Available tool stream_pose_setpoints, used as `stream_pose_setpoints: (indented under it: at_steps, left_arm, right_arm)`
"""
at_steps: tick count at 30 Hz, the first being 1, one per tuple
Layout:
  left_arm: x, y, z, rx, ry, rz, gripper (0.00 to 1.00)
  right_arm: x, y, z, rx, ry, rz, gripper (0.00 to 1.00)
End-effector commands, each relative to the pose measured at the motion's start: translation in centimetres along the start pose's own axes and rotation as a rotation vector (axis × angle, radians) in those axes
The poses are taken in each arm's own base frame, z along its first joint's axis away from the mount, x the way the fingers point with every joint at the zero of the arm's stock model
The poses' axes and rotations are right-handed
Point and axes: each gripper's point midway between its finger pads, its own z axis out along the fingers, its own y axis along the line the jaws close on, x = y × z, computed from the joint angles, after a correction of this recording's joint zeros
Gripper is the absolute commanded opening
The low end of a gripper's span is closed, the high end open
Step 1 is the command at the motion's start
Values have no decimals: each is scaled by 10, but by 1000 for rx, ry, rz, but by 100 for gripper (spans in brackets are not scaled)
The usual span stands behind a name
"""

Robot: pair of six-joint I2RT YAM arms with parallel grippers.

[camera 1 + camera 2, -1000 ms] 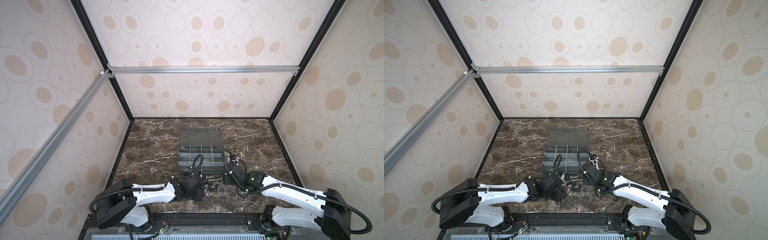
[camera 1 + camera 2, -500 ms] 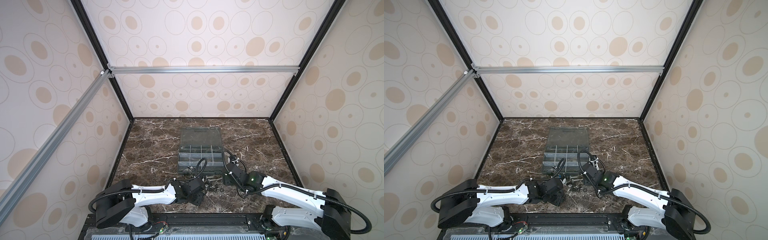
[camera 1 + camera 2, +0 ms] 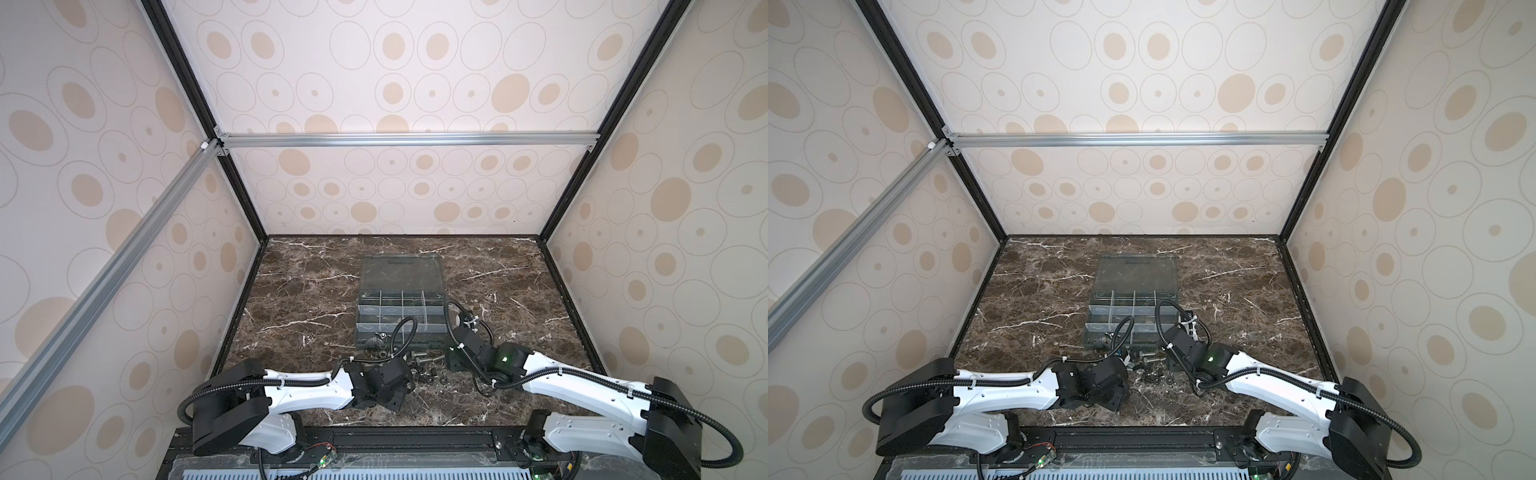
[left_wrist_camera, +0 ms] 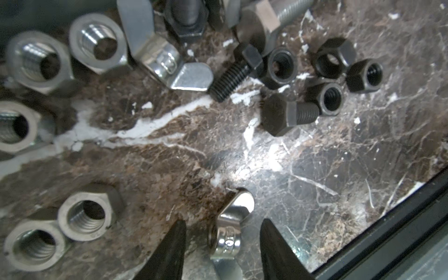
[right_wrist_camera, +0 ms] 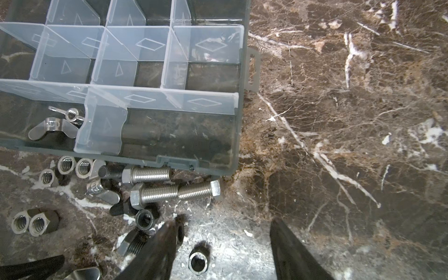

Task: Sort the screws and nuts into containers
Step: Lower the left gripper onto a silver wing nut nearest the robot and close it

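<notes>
Grabbing a nut looks like the step. The left hand (image 4: 223,221), half open, sits around a shiny wing nut (image 4: 228,232); next it should squeeze. The right hand (image 5: 224,219) is wide above a round black nut (image 5: 198,263). In a top view the pile (image 3: 422,368) lies lower middle, by the clear box (image 3: 360,320).

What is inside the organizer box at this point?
Two silver wing nuts lie in one near-row compartment of the box. Other visible compartments look empty; a cable hides part of the near row.
</notes>
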Motion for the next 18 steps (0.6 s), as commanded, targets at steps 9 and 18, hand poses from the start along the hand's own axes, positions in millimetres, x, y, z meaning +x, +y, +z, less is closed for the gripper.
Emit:
stream_pose_setpoints:
  at_steps: [9, 18]
  left_arm:
    - [-3, -3, -1, -20, 4, 19, 29]
    - [3, 1, 6, -20, 8, 8, 22]
  right_arm:
    - [9, -12, 0, 32, 17, 37, 65]
    - [8, -12, 1, 37, 19, 31, 65]
